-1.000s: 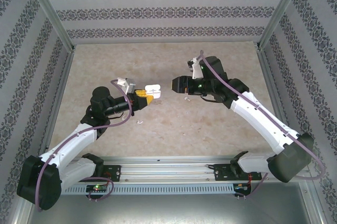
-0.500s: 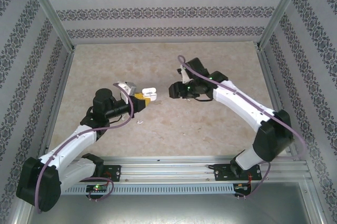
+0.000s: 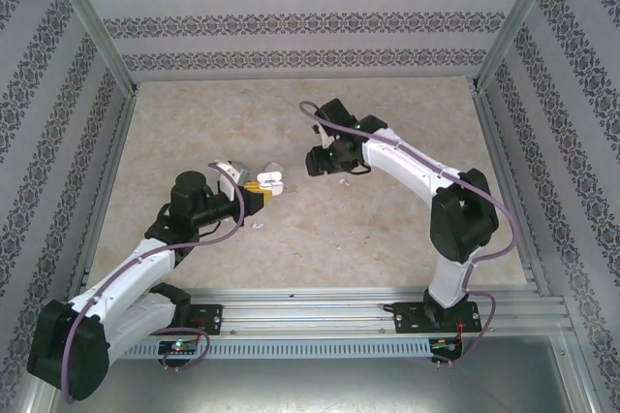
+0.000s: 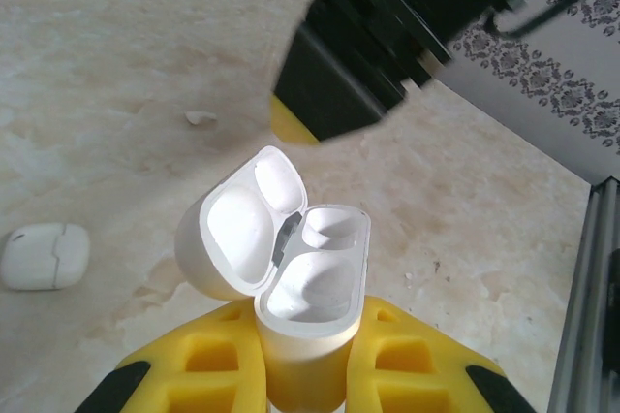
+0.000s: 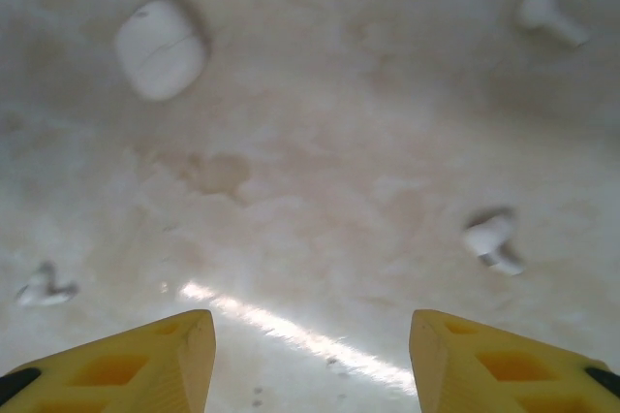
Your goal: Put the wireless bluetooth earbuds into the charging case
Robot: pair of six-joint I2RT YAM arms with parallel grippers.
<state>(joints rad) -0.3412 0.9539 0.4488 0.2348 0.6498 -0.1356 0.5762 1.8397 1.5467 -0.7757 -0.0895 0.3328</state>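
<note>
while the left hand (image 4: 305, 360) pinches the base of the open charging case (image 4: 310, 287) between its yellow fingers (image 4: 208, 365), lid (image 4: 237, 234) tipped back and both sockets looking empty, the right hand (image 5: 310, 331) hangs over the desk (image 5: 320, 142), fingers spread, nothing between them. the earbuds lie loose on the desk below it: one earbud (image 5: 492, 241) near the right finger, a second earbud (image 5: 550, 15) at far right, a third earbud (image 5: 44, 287) at left. a closed second case (image 5: 160, 47) sits well apart from them.
</note>
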